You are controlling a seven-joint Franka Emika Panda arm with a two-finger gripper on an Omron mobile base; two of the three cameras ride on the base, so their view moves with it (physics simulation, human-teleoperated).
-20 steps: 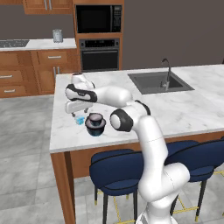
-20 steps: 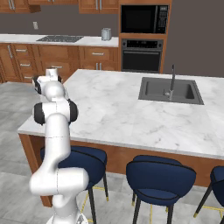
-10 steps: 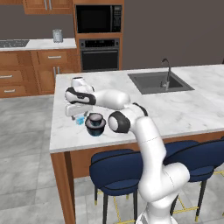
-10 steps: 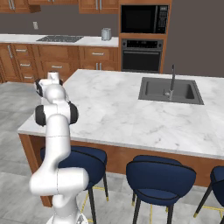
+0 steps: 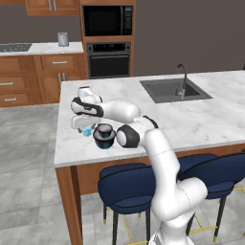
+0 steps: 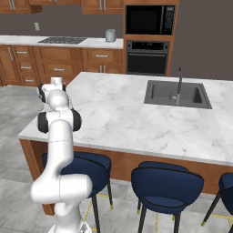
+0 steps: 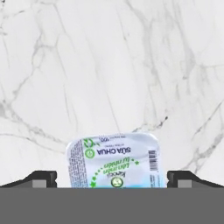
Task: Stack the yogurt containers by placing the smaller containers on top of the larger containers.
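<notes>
Two fingertips (image 7: 43, 178) spread wide, gripper (image 7: 112, 179) holding nothing; light-blue cup (image 7: 115, 160) sits between them on the marble counter (image 7: 131, 65), just left of the stacked dark tubs (image 5: 104, 136).

arm: hand sits lower over the marble island counter (image 5: 143, 115) than a second ago, closer to the tiny light-blue cup (image 5: 86, 130) | gripper (image 5: 81, 123): now right above that cup, jaws wide either side of its printed lid (image 7: 114, 161) | cup, dark tubs: no shift
</notes>
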